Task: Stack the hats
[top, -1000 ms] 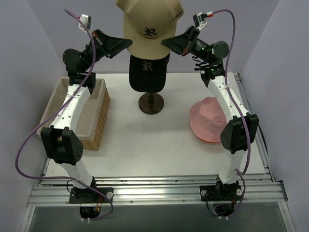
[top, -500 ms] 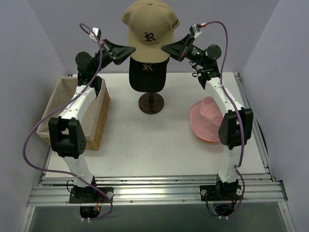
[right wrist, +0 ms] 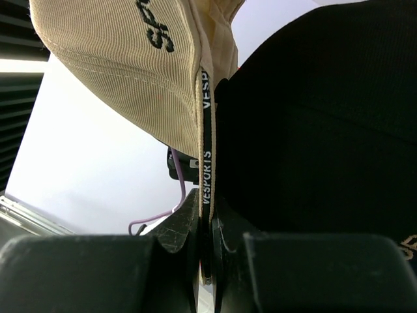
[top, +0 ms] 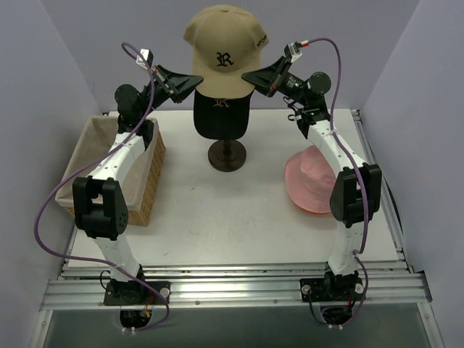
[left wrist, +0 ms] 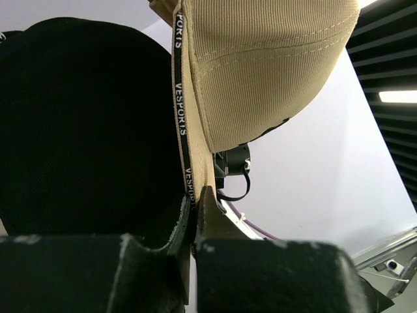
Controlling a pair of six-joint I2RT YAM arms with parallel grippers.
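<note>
Insp.: Presently found tan cap [top: 223,54] held up over black cap [top: 221,116], not yet seated; rim band seen close beside the black crown in both wrist views; cannot tell whether touching.

Clerk: Grips?

Insp.: Noted left gripper [top: 194,80] pinched tight on the band at the cap's left side; right gripper [top: 250,76] pinched tight on the band at its right side; nothing else held.

Clerk: Remaining hats?

Insp.: Located pink hat [top: 308,174] on the table [top: 217,225] at right, lying over orange hat [top: 313,211] with only an orange edge showing; well apart from the stand [top: 227,154].

Clerk: Hazards?

Insp.: Judged four.
- Thin purchase on the band alone; could slip from either pinch and drop the cap askew.
- Uneven lowering; would tilt the cap and snag its rim on the black crown.
- Too firm a push down; might rock the stand or twist the black cap round.
- Early release; would leave the cap perched high and liable to slide off.

Clerk: Alignment?

Insp.: Seen from above, both logos facing the near edge, roughly in line; brim fit not determinable.
</note>
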